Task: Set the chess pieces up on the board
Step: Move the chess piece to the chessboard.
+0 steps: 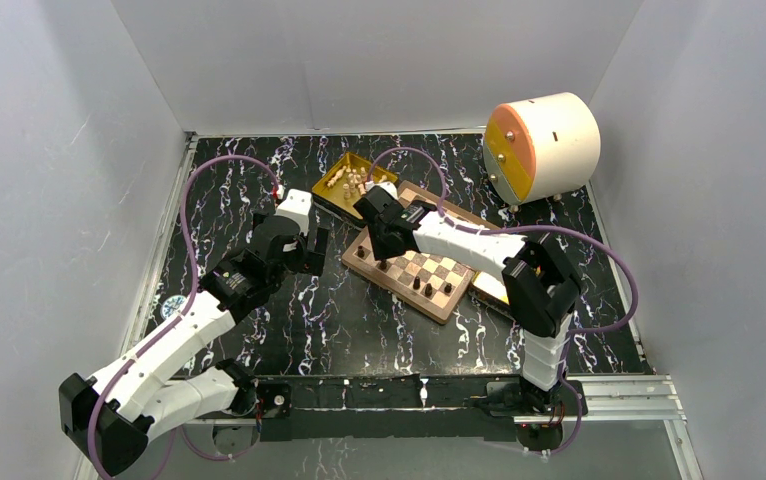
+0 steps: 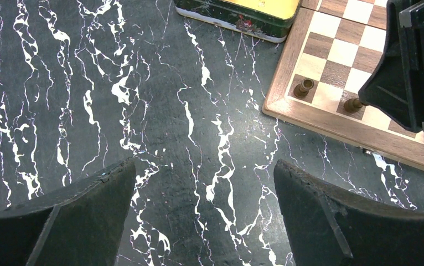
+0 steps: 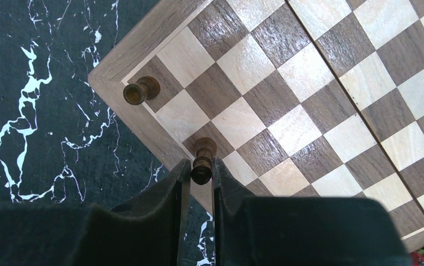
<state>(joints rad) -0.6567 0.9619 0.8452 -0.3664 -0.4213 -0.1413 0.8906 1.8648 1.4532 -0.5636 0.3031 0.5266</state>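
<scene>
The board [image 3: 309, 111] lies on the black marble table, seen in the top view as board [image 1: 447, 270] at centre. My right gripper [image 3: 201, 172] is at its near-left corner, its fingers pressed on both sides of a dark brown chess piece [image 3: 201, 165] that stands on an edge square. Another dark piece [image 3: 138, 91] stands on the corner square. Further dark pieces [image 1: 421, 286] stand along the near edge. My left gripper [image 2: 204, 183] hangs open over bare marble left of the board [image 2: 337, 61], nothing between its fingers [image 2: 88, 210].
A gold tray [image 1: 337, 195] holding pale cream pieces sits behind the board's left corner. A second gold tray [image 1: 489, 290] shows beneath the right arm. A white and orange drum [image 1: 539, 145] stands at the back right. White walls enclose the table.
</scene>
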